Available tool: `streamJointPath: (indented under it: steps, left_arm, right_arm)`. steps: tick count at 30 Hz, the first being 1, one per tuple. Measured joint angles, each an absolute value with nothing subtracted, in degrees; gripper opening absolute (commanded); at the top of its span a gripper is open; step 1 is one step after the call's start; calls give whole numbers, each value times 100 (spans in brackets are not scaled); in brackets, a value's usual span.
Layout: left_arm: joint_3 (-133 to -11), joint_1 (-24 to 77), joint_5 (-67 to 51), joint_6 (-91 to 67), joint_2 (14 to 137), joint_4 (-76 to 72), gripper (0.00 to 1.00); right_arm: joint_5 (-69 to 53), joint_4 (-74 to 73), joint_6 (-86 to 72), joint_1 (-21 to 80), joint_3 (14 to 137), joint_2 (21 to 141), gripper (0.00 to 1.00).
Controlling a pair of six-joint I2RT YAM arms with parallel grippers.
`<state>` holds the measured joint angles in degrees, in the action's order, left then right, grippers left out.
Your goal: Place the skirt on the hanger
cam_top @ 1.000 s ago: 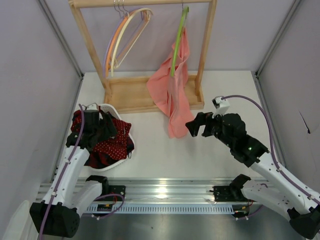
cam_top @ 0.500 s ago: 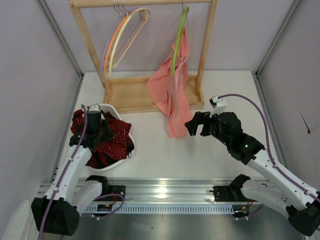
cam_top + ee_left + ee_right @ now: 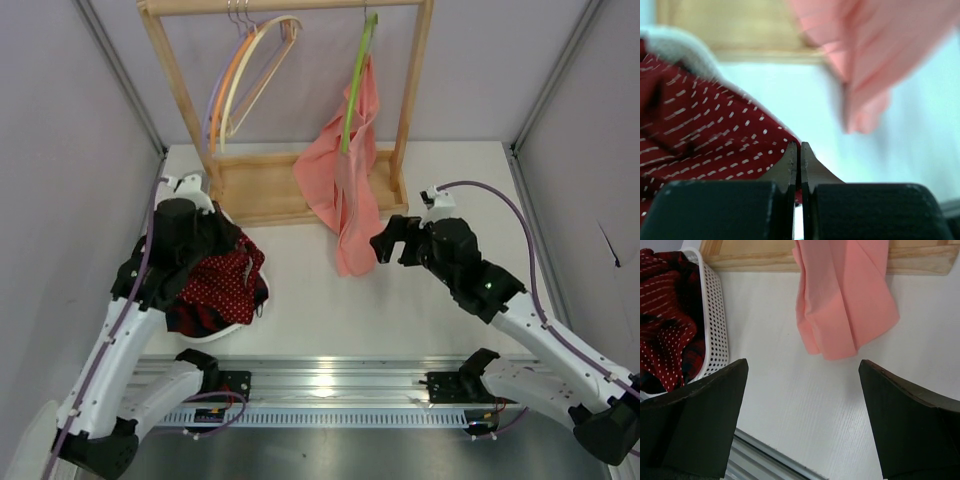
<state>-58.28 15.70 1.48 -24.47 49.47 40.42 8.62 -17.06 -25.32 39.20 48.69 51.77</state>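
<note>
White basket (image 3: 715, 325) holds the red dotted skirt (image 3: 667, 337).

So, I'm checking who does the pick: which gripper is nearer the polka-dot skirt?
Left. The left gripper is shut on the skirt; the right gripper hangs open by the pink cloth, across the table.

Robot lab cell: grey panel walls (image 3: 60, 150), alu base rail (image 3: 330, 385).

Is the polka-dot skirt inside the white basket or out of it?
Inside: the skirt lies bunched within the white basket, behind its mesh wall in the right wrist view.
</note>
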Motion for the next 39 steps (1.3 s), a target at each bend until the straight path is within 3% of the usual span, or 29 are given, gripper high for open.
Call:
streamJointPath:
  steps: [10, 16, 21, 27, 31, 36, 39]
  left_arm:
    - [-8405, 4941, 1160, -2488, 5664, 4351, 0]
    - [-10595, 6348, 1632, -2093, 7546, 4355, 0]
    - [-11780, 6687, 1671, -1745, 8698, 4331, 0]
    - [-11771, 6705, 2228, -1647, 8652, 4257, 0]
    - [-11546, 6530, 2749, -1802, 8501, 4235, 0]
    - [-11124, 6080, 2886, -2056, 8462, 4108, 0]
    - [-11043, 5968, 2899, -2154, 8530, 4101, 0]
  right_arm:
    - [1208, -2237, -2998, 3232, 5015, 4499, 99]
    - [1308, -2626, -2742, 3120, 5177, 3238, 99]
    - [1448, -3017, -2582, 3105, 5452, 2482, 99]
    - [1492, -3498, -2469, 3098, 5522, 2163, 99]
    - [803, -3568, -2259, 3096, 5509, 2196, 98]
    - [-464, -3218, -2189, 3096, 5190, 2536, 84]
    - [-961, -2952, -2241, 3194, 4836, 2926, 84]
